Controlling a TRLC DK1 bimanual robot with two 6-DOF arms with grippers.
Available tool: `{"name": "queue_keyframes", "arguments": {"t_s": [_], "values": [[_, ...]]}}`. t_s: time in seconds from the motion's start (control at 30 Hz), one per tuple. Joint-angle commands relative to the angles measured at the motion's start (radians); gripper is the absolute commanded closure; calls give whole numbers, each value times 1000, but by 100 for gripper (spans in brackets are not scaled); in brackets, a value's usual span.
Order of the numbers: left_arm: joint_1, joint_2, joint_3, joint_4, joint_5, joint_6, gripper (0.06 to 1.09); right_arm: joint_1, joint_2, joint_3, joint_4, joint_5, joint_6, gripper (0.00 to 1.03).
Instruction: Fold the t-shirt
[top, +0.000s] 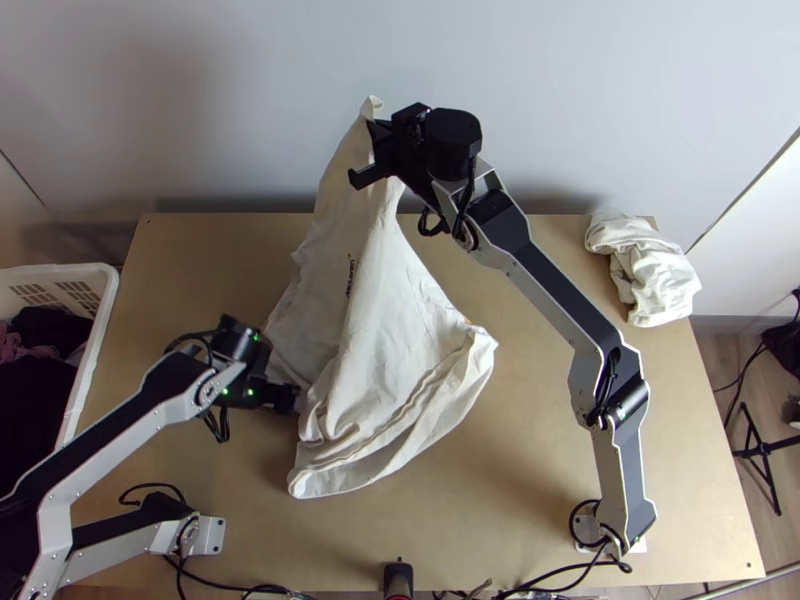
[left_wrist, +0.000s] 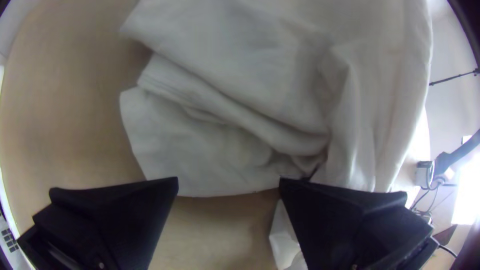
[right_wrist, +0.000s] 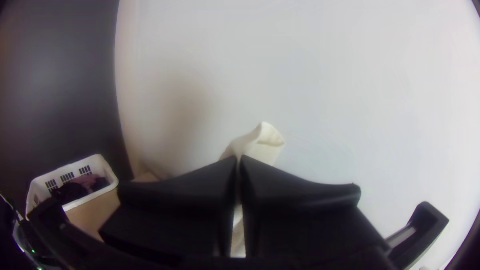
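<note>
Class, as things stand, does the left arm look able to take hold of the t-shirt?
Probably yes. The left gripper is open close to the t-shirt, and nothing seems to stand in between; the right gripper holds the t-shirt's raised far end, well clear.

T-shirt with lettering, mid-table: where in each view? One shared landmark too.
Top view: T-shirt at picture centre, running up past the table's far edge.
Left wrist view: rumpled, just beyond the open left claw.
Right wrist view: pinched in the right claw, a bit poking past.
Landmark: wooden tabletop.
</note>
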Motion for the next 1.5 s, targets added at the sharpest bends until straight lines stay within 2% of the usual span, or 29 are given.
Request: {"name": "queue_keyframes", "arguments": {"t_s": [0.0,0.17,0.2,0.23,0.27,0.3,0.33,0.53,0.8,1.0,1.13,1.33,1.47], "values": [[-72,-9,-72,63,-38,-20,11,5,-3,2,3,1,20,100],[-107,49,-87,135,-121,-48,11,5,-18,2,0,1,45,100],[-112,61,-82,137,-135,-46,14,5,-23,0,-1,1,48,100],[-117,74,-79,138,-136,-46,24,5,-26,0,-1,2,51,100],[-118,83,-76,144,-136,-45,43,5,-32,0,-4,2,53,100],[-118,87,-73,154,-136,-43,78,5,-37,-1,-6,2,56,100],[-118,90,-72,169,-144,-43,107,5,-41,-3,-10,2,56,100],[-98,110,-81,201,-219,-25,105,5,-63,-20,-24,9,59,100],[184,159,8,304,-233,100,105,5,-86,-35,-32,24,57,100],[405,228,186,368,-230,118,105,-5,-107,-49,-33,30,57,100],[511,340,338,370,-192,127,105,-12,-118,-54,-35,35,57,100],[529,495,522,413,-169,112,105,-8,-141,-54,-44,35,57,100],[519,636,718,439,-169,47,105,-5,-169,-78,-53,44,57,100]]}}
